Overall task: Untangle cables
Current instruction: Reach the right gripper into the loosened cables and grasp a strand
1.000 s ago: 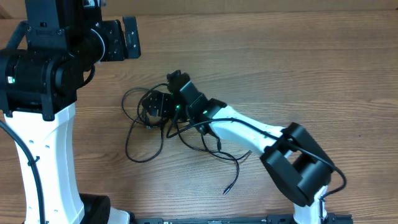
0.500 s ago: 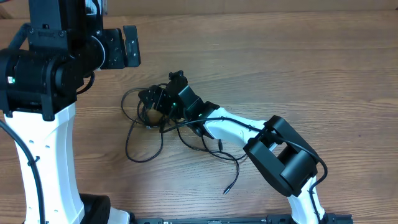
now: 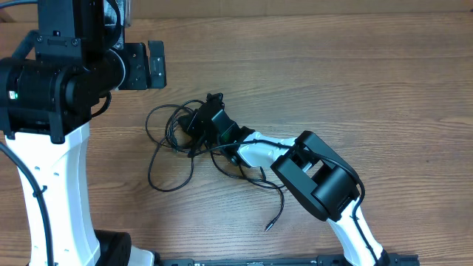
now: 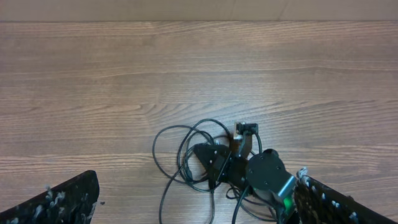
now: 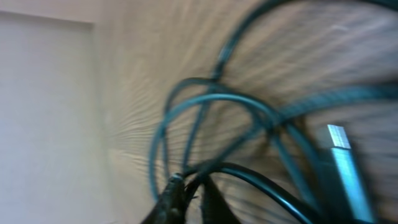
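Note:
A tangle of black cables [image 3: 168, 151] lies on the wooden table at centre left, with one loose plug end [image 3: 270, 224] trailing toward the front. My right gripper [image 3: 194, 123] is down in the knot and shut on a black cable strand [image 5: 261, 180]; the wrist view shows its tips [image 5: 186, 188] pinched together around that strand, with a silver USB plug [image 5: 339, 138] blurred behind. My left gripper [image 3: 145, 64] hangs open above the table, behind and left of the tangle. Its fingers [image 4: 62, 200] frame the cables [image 4: 186, 155] and the right gripper [image 4: 210, 165] far below.
The white base and black body of the left arm [image 3: 52, 148] fill the left side. The right arm [image 3: 318, 181] stretches from the front edge diagonally to the knot. Bare wood [image 3: 355, 74] surrounds the cables.
The right gripper has closed from open onto a cable strand in the knot, and its elbow has swung left toward the tangle. The left arm has barely moved.

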{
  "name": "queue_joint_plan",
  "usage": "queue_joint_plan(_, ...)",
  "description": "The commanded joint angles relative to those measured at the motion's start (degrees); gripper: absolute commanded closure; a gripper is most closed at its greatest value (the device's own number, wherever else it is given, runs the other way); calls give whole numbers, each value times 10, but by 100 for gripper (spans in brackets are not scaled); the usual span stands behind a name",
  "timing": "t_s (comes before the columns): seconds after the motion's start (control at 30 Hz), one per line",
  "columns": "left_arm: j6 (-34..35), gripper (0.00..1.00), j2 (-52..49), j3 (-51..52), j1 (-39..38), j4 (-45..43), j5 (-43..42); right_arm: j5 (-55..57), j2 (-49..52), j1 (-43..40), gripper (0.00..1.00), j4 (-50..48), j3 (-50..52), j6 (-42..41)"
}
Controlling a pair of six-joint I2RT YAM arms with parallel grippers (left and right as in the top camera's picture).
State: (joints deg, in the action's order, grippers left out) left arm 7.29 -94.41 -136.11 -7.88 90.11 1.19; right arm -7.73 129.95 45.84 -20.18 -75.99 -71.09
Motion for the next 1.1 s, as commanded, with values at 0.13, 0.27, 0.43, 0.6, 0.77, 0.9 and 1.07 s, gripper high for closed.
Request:
queue_joint_plan(0.13,-11,0,-1,-1,0,0,7,-107,-29,-32,96,-107,-3,0)
queue_joint_plan(0.27,-11,0,-2,-1,0,0,7,-152,-81,-73,96,-52,-3,65)
queue_joint_plan(0.43,-16,0,-16,-1,0,-3,-5,-169,-170,-127,96,122,-3,204)
queue_joint_plan(0.6,-29,0,-38,-1,0,-4,-10,-112,-217,-143,55,227,-3,264)
queue_joint_plan(0.77,-28,0,-38,-1,0,-6,-10,-46,-187,-104,16,231,-2,264)
queue_joint_plan(0.9,-31,0,-38,-1,0,-5,-10,-2,-149,-65,11,194,-2,285)
queue_joint_plan(1.07,-30,0,-38,-1,0,0,-11,4,-106,-43,17,115,-2,223)
